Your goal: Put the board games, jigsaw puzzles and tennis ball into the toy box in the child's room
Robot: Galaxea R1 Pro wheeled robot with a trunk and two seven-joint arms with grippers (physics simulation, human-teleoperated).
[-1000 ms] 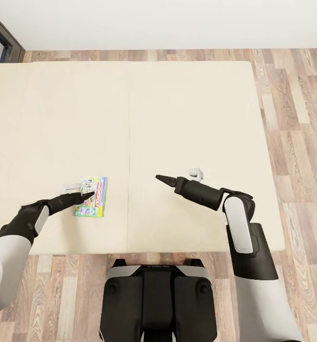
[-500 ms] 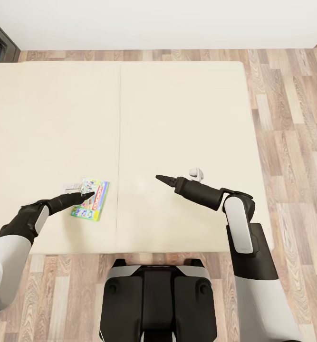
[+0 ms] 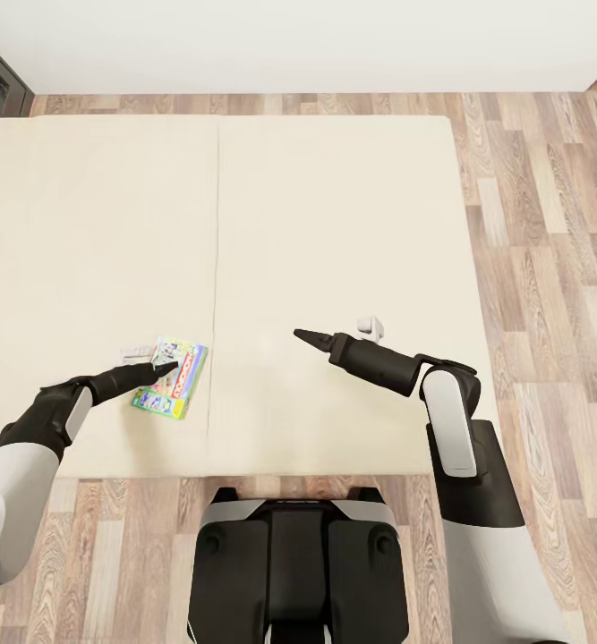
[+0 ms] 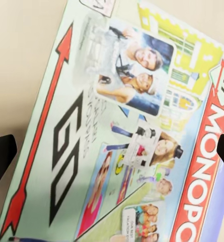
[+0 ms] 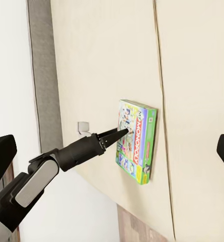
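I have the Monopoly box [image 3: 170, 379] lying flat on the beige mattress [image 3: 334, 224] of the bed, near its front edge and just left of the mattress seam. My left gripper [image 3: 166, 365] sits low over the box's left part; in the left wrist view its two fingertips [image 4: 1, 154] stand wide apart on either side of the lid [image 4: 127, 131], released, gripping nothing. My right gripper [image 3: 300, 335] hangs above bare mattress, well apart from the box, spread and empty, tips [image 5: 0, 151] at the edges of its wrist view.
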